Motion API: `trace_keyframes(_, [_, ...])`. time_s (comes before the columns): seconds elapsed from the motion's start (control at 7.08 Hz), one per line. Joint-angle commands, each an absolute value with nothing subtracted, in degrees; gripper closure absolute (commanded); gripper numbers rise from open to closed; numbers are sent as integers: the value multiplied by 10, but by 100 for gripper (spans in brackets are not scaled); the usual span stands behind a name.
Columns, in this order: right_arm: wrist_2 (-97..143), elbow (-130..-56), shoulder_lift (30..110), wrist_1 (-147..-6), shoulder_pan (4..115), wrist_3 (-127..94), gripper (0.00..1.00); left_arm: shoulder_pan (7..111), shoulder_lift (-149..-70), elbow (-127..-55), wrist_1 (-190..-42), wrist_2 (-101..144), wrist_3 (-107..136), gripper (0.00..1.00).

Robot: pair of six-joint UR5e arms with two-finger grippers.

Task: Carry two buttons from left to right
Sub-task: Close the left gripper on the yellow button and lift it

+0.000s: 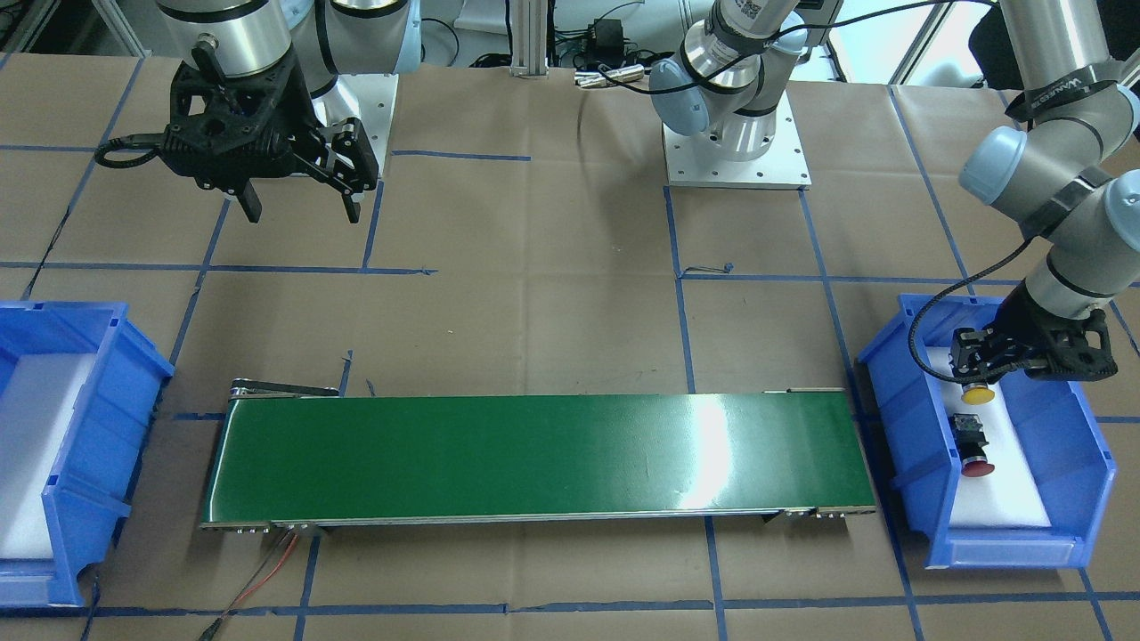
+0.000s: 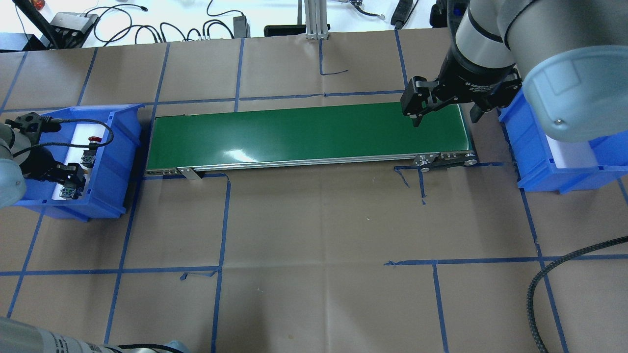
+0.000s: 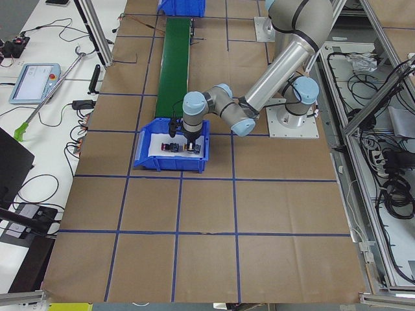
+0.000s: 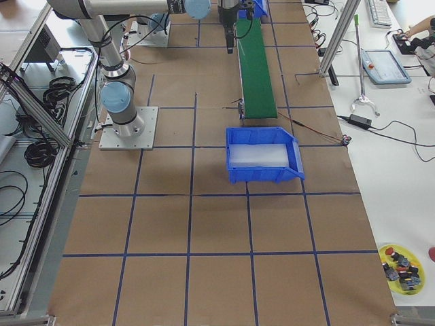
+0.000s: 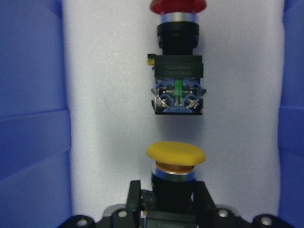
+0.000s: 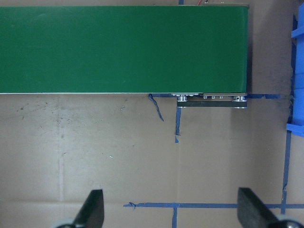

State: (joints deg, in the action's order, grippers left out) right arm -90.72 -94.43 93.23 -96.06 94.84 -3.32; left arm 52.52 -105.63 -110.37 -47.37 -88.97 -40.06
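Note:
Both buttons are in the blue bin (image 1: 899, 427) on my left side, on its white foam. The yellow-capped button (image 5: 175, 156) has its black body between the fingers of my left gripper (image 5: 171, 202), which is shut on it; the front-facing view shows this button (image 1: 978, 394) just under the left gripper (image 1: 978, 378). I cannot tell whether it is lifted off the foam. The red-capped button (image 5: 178, 57) lies free just beyond it, and the front-facing view has this red one (image 1: 973, 441) nearer the camera. My right gripper (image 2: 444, 115) hangs open and empty above the table beside the belt's right end.
A green conveyor belt (image 2: 304, 135) runs between the two bins. The second blue bin (image 2: 535, 147) with white foam stands past the belt's right end. Blue tape lines cross the brown paper table. Cables and gear lie along the far edge.

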Motion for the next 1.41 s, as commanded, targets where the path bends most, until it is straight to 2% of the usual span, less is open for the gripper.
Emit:
trace_keyframes(0.0, [-908, -944, 932, -961, 948, -33, 0, 526, -1030, -1055, -563, -890, -399, 86])
trace_keyframes(0.42, [-907, -944, 932, -960, 948, -33, 0, 527, -1004, -964, -722, -891, -389, 86])
trace_keyframes(0.85, [-908, -943, 931, -961, 948, -33, 0, 547, -1015, -949, -731, -889, -348, 86])
trace_keyframes(1.27, [-907, -941, 929, -962, 948, -33, 0, 716, -1013, -947, -719, -889, -160, 86])
